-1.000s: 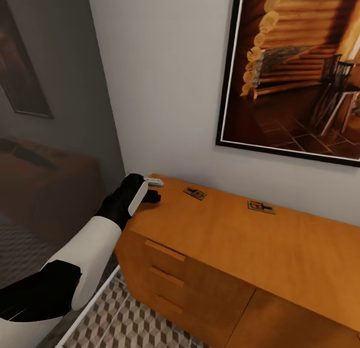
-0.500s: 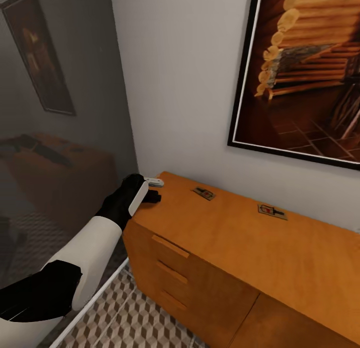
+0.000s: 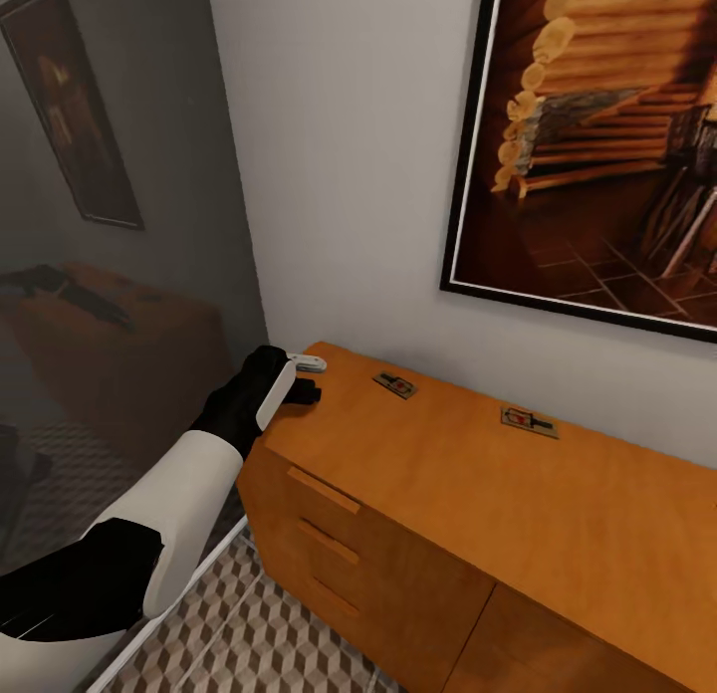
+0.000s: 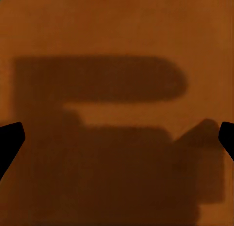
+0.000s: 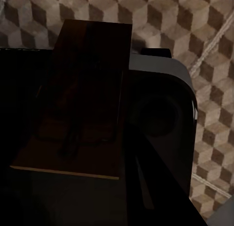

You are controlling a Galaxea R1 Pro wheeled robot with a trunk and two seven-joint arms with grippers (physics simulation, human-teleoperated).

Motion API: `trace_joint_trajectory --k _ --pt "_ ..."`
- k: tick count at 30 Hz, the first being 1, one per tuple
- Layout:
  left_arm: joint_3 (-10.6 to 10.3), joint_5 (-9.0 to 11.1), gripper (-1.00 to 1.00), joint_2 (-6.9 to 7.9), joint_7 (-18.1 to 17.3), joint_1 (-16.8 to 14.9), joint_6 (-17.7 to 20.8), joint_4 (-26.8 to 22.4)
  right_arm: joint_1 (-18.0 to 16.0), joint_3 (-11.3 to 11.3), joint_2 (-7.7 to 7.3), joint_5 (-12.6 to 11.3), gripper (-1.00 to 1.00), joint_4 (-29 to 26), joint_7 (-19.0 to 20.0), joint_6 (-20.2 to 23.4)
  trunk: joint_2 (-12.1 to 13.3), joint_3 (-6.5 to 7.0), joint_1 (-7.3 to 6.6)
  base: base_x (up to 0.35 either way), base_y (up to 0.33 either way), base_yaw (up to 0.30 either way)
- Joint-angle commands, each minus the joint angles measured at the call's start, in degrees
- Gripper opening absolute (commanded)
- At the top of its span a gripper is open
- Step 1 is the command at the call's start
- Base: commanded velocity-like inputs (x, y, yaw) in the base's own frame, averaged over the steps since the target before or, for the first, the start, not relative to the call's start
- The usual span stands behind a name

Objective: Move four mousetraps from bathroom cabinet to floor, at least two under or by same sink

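Note:
Two mousetraps lie flat on the top of the orange-brown cabinet (image 3: 418, 474), one near the back left (image 3: 394, 383) and one further right (image 3: 528, 421). My left gripper (image 3: 307, 378) hovers open over the cabinet's left corner, a short way left of the nearer trap. In the left wrist view its black fingertips (image 4: 10, 138) stand wide apart over bare cabinet wood (image 4: 117, 31). In the right wrist view a third mousetrap (image 5: 85, 99) hangs close to the camera, in shadow, over the cube-patterned bathroom floor (image 5: 161, 21). The fingers gripping it are lost in the dark. The bathroom sink is out of view.
A large framed picture (image 3: 597, 155) hangs on the white wall above the cabinet. A glass partition (image 3: 110, 275) stands left of the cabinet. Cube-patterned tiles (image 3: 239, 633) run along the cabinet's drawer fronts. My black base (image 5: 161, 123) shows below the held trap.
The head camera has swung, so the whole scene has shifted sideways. My left gripper stays at the cabinet's left corner, and the two traps have not moved.

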Motion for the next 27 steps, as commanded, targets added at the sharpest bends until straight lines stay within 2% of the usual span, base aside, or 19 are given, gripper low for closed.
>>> trace_joint_trajectory --k 1,27 --pt "-0.15 0.6 1.0 0.02 0.55 -0.04 0.16 -0.04 -0.04 0.45 -0.01 -0.65 -1.0 0.07 0.29 -0.22 -0.03 -0.05 0.0 0.0 -0.003 0.0" --pt "-0.18 0.6 1.0 0.04 0.55 -0.04 0.16 -0.04 -0.04 0.63 -0.14 -0.68 -1.0 0.07 1.42 -0.64 -0.03 -0.05 0.0 0.0 -0.046 0.0"
